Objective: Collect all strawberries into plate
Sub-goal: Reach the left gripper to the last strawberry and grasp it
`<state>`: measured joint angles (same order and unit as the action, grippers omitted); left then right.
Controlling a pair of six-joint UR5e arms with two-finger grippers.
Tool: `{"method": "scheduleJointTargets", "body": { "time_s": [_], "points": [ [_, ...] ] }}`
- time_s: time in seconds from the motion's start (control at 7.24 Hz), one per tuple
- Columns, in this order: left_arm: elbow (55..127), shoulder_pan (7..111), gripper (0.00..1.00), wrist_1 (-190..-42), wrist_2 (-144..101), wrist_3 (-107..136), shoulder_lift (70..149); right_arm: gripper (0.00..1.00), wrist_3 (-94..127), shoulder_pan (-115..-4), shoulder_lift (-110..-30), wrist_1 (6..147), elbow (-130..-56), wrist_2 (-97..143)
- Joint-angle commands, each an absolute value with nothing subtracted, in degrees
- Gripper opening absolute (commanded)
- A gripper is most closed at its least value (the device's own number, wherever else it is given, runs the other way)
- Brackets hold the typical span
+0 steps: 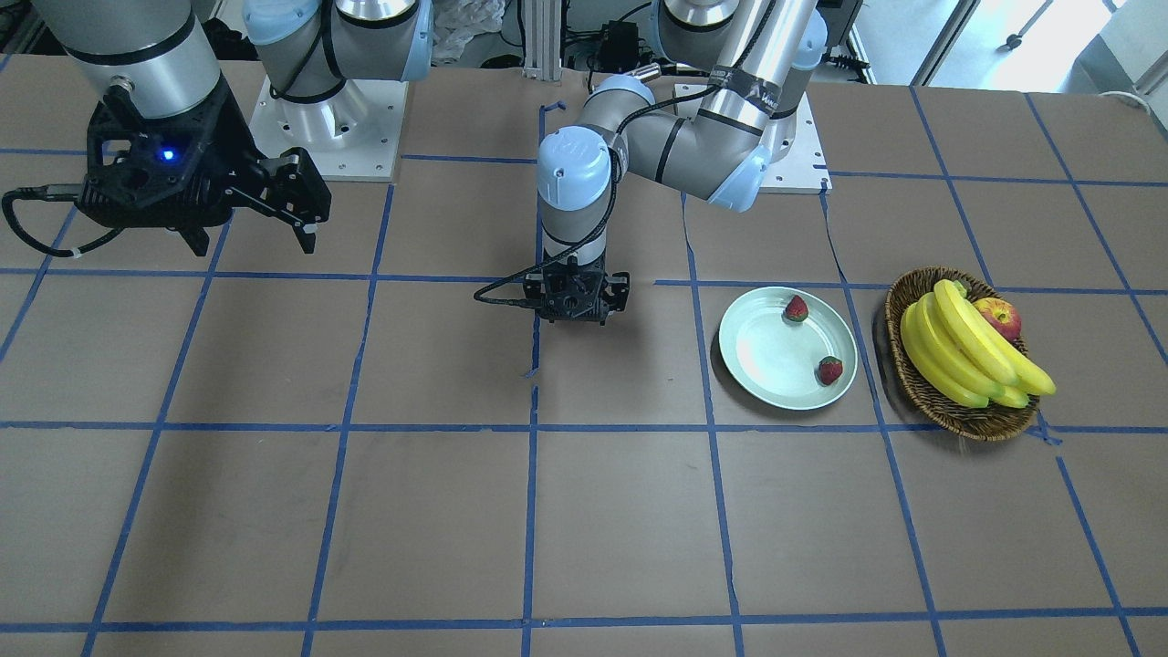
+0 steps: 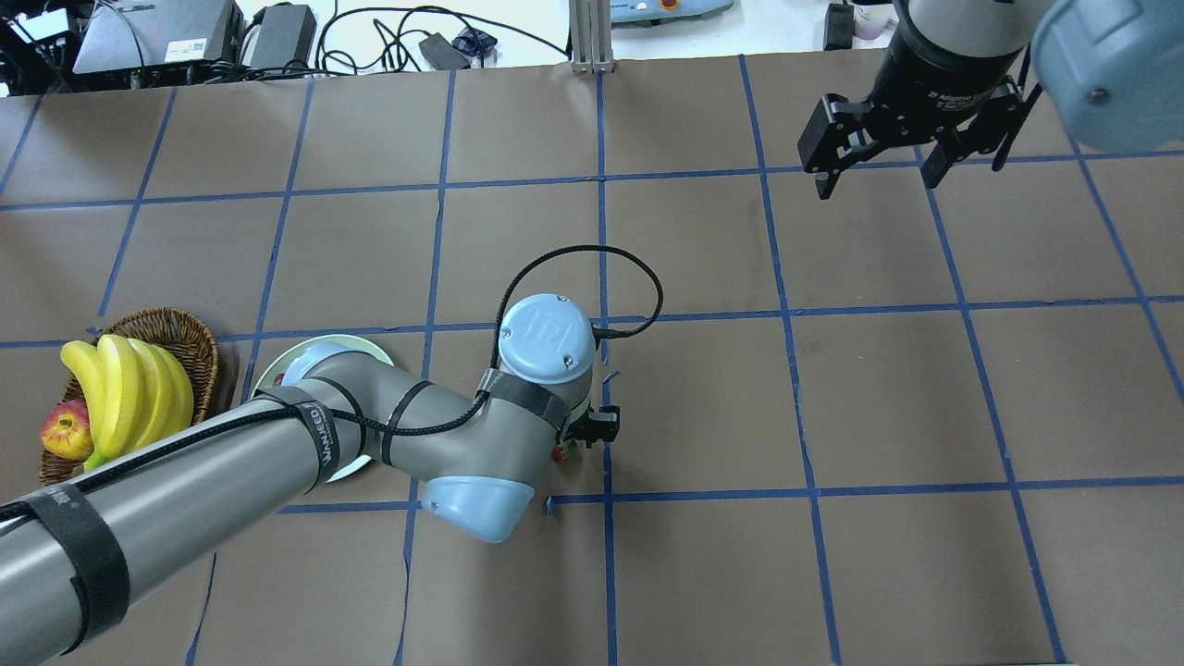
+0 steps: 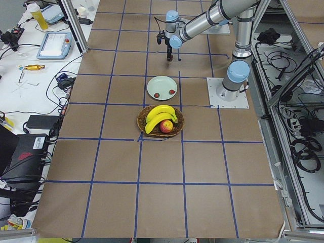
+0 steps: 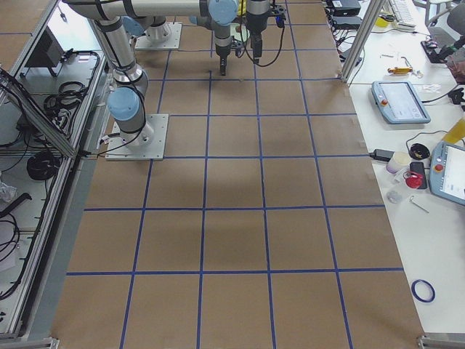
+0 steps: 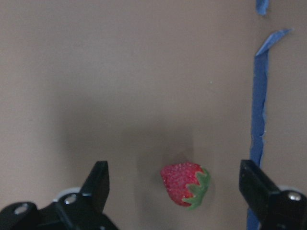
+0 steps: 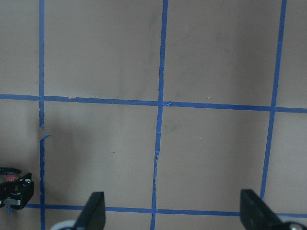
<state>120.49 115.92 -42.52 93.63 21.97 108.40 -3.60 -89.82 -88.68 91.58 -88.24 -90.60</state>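
A third strawberry [image 5: 184, 184] lies on the brown table paper between the open fingers of my left gripper [image 5: 175, 189], which is low over it near the table's middle. It also shows in the overhead view [image 2: 561, 453] beside the left gripper [image 2: 581, 442]. The mint-green plate [image 1: 744, 351] holds two strawberries [image 1: 797, 308] [image 1: 829, 370]. In the overhead view my left arm covers most of the plate [image 2: 277, 363]. My right gripper [image 1: 255, 233] hangs open and empty, high above the table on the far side from the plate; it also shows in the overhead view [image 2: 874, 176].
A brown wicker basket [image 1: 912, 388] with bananas [image 1: 967, 351] and a red-yellow apple [image 1: 999, 318] stands just beyond the plate. Blue tape lines [image 5: 259, 110] grid the paper. The left arm's cable [image 2: 638, 277] loops over the wrist.
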Motion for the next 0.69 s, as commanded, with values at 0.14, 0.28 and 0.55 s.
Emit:
{"method": "scheduleJointTargets", "body": {
  "time_s": [0.14, 0.28, 0.55],
  "points": [
    [120.06, 115.58, 0.09, -45.41, 94.39, 20.4, 106.54, 1.0, -3.6, -89.82, -88.68, 91.58, -88.24, -90.62],
    [119.28, 113.66, 0.09, -47.96, 96.13, 18.39, 105.48, 1.0, -3.6, -89.82, -88.68, 91.58, -88.24, -90.62],
    [115.85, 100.35, 0.1, -60.31, 97.99, 5.96, 102.23, 1.0, -3.6, -89.82, -88.68, 91.58, -88.16, -90.62]
  ]
}}
